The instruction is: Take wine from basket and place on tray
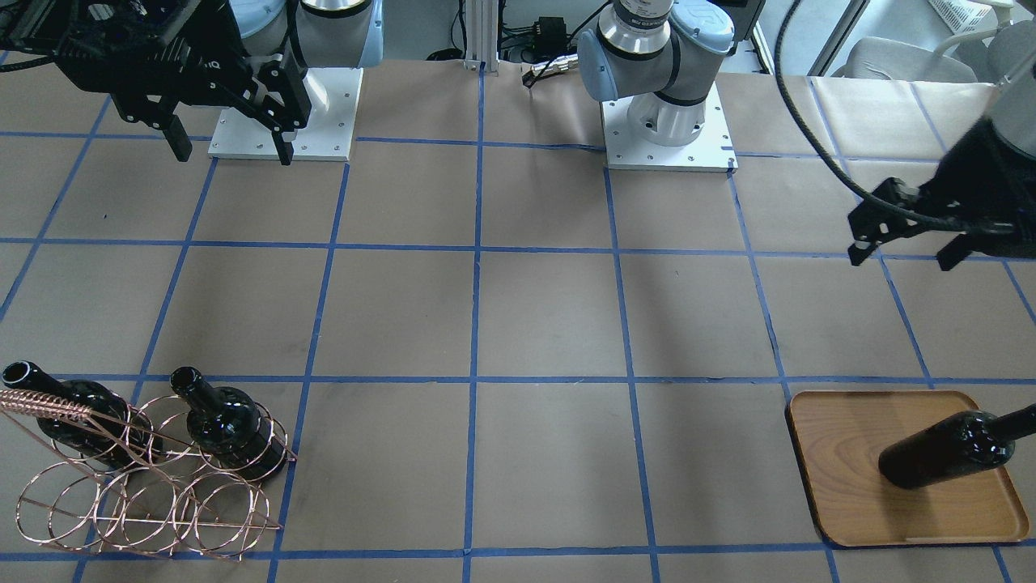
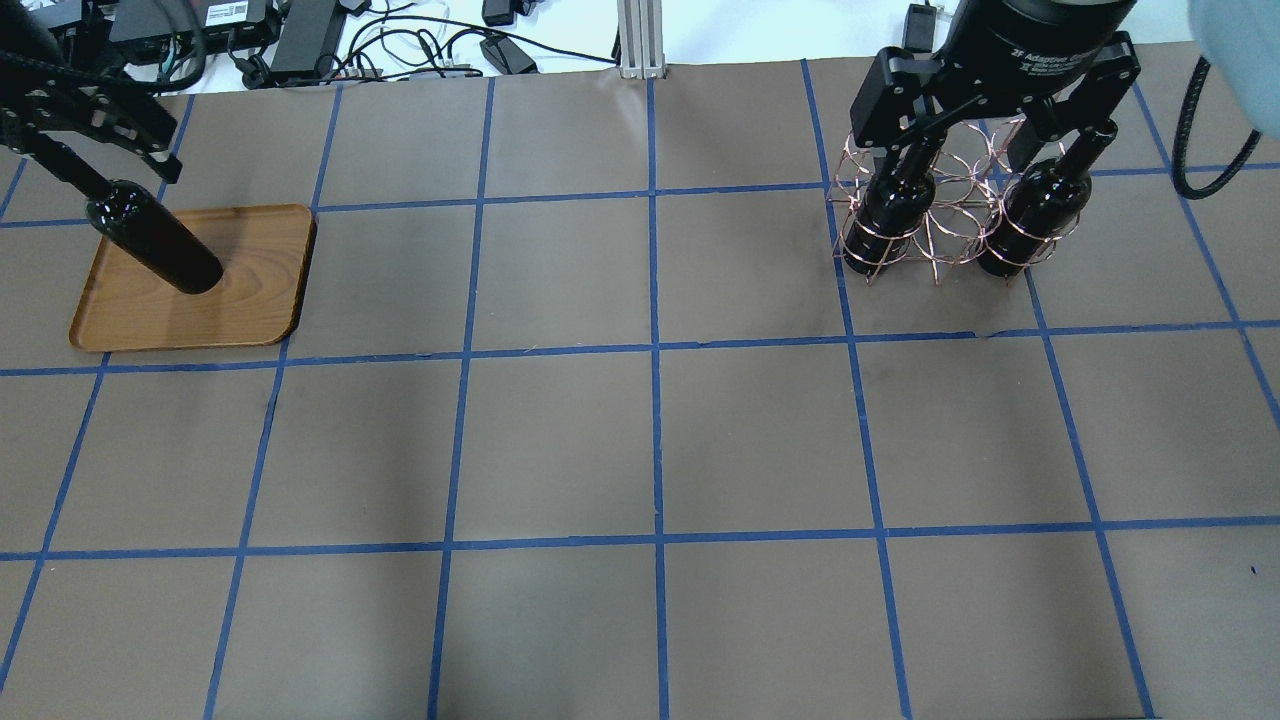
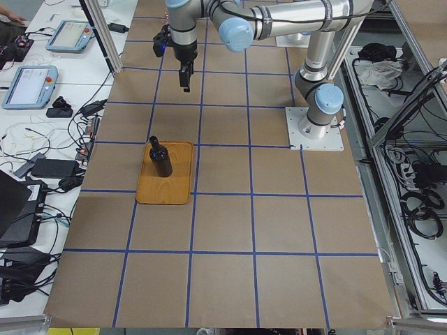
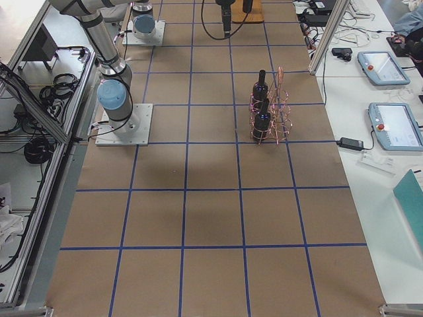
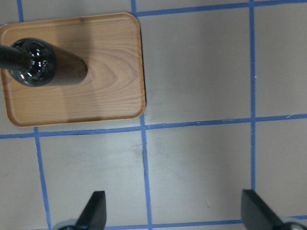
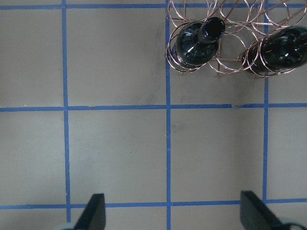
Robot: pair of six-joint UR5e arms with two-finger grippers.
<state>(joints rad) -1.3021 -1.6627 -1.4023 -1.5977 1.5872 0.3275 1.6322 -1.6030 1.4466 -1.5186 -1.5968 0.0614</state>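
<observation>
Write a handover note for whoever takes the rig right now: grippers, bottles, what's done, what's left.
Left gripper: open, empty, in the air beside the tray, touching nothing.
Right gripper: open, empty, in the air, not touching the basket.
Done: one wine bottle stands upright on the tray, released.
Left: two bottles sit in the basket's rings, one by the handle and one beside it. If all are meant to go, both need moving to the tray, which has bare space.
</observation>
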